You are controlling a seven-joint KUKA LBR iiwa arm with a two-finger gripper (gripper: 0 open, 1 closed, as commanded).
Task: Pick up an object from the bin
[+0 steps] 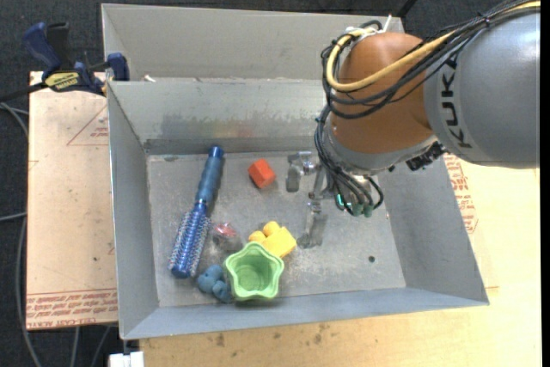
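Our pincer (309,215) hangs low, up-right of the green flower-shaped plastic cup (253,272), near the yellow plastic block (275,238) touching that cup. Its opening we cannot tell. Approach, we judge; next, centre and close.

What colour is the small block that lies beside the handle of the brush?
The small block is orange, seen best in the camera view.

The bin (129,185) is grey, and the wrist cover (378,90) orange. In it lie a blue hairbrush (196,215), an orange block (262,174), a yellow piece (275,238) and a green cup (253,272)
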